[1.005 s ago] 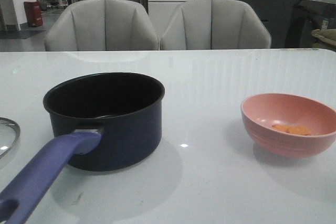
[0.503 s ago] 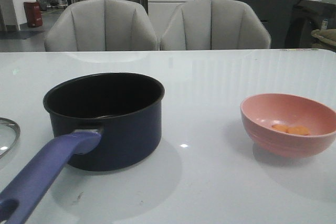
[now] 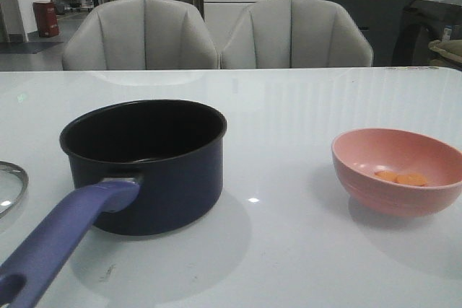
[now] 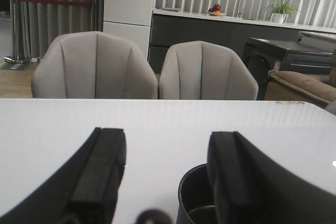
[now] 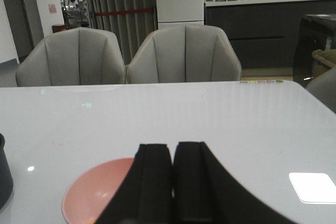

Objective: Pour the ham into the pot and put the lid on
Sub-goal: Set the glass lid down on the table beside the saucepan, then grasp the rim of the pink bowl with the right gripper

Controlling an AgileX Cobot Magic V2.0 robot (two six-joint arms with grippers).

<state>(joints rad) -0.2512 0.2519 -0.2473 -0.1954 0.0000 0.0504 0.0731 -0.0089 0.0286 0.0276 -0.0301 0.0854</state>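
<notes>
Left pincer (image 4: 163, 177) partly closed, the pot (image 4: 197, 198) just beyond it. Right pincer (image 5: 172, 182) clenched, empty, short of the pink bowl (image 5: 100, 192) holding 2 ham (image 3: 401, 177) slices.

Dim, even overhead light; small glare spots on the table (image 3: 303, 250) right of the pot (image 3: 155, 171); soft shadows; slightly soft focus.

Lid (image 3: 10, 187) cut by the front view's left edge, only a rim sliver shows. Pot (image 3: 148, 164) handle end runs off the bottom edge; in left wrist view the left tool (image 4: 165, 182) hides most of it. Right tool (image 5: 172, 182) covers part of the bowl (image 5: 97, 190).
</notes>
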